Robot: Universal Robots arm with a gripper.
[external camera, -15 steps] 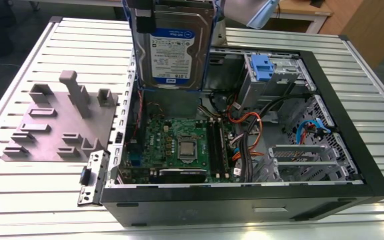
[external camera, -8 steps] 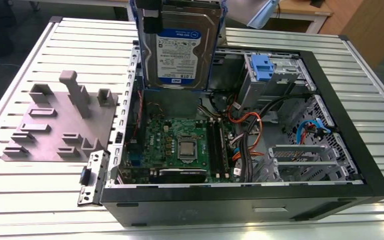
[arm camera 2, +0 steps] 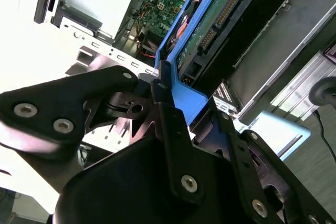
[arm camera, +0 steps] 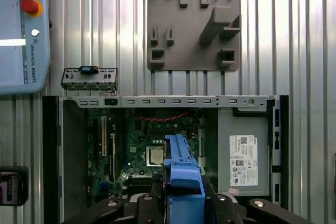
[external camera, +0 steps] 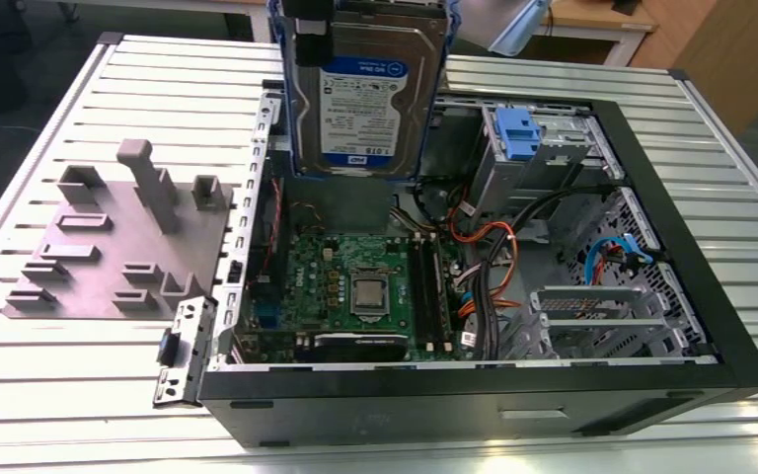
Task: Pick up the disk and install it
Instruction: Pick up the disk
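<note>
My gripper (arm camera 2: 173,95) is clamped on the disk (external camera: 359,99) by its blue frame. I see the disk hanging upright, lifted above the open computer case (external camera: 458,400), over the case's motherboard (external camera: 352,286).

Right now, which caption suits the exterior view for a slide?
The disk, held upright above the open computer case.
</note>
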